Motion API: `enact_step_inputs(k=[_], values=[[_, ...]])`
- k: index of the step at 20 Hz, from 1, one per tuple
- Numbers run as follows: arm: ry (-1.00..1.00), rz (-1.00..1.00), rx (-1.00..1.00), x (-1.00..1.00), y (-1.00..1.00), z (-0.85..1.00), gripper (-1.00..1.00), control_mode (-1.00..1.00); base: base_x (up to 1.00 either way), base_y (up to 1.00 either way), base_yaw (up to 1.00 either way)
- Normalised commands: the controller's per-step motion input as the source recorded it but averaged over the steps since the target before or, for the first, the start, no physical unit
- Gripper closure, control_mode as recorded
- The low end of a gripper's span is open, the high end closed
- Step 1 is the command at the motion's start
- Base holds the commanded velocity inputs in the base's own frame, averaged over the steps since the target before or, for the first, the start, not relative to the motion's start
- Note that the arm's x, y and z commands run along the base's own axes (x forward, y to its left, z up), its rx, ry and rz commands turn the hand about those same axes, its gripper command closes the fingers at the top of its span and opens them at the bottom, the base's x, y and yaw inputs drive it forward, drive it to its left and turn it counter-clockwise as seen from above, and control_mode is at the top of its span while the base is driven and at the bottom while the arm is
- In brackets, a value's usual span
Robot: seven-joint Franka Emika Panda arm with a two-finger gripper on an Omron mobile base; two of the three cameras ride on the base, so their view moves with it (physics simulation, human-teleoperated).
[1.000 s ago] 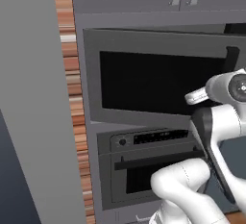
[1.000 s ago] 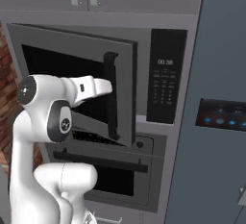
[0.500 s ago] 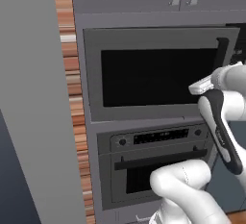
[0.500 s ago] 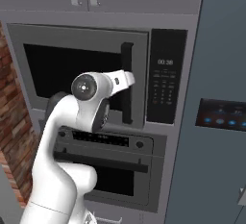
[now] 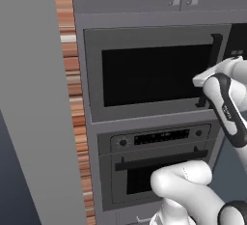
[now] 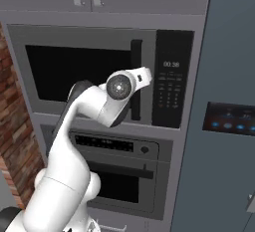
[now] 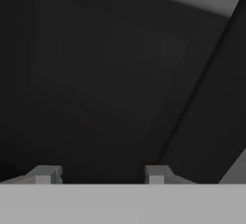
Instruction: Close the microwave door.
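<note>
Both fingers (image 7: 45, 174) sit close against the microwave door (image 7: 105, 74)

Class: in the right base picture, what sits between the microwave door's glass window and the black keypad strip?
In the right base view, the vertical black bar handle stands between the glass window and the keypad strip, partly covered by the robot's wrist.

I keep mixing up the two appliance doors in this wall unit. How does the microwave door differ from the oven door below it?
The microwave door is the larger upper panel with a big black window; the oven door below is smaller, and its window is smaller too. The microwave door's black bar handle stands vertical at its right side; the oven door's handle runs horizontal along its top. Both are grey-framed with dark glass, and both look shut flush.
</note>
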Motion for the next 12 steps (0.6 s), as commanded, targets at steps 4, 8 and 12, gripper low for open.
enact_step_inputs(k=[4,8,12], values=[[-0.01,0.05,0.02,0.32,0.00,0.00,-1.00,-1.00,0.00,0.00,0.00],[0.00,0.00,0.00,0.00,0.00,0.00,-1.00,-1.00,0.00,0.00,0.00],[0.00,0.00,0.00,0.01,0.00,0.00,-1.00,-1.00,0.00,0.00,0.00]])
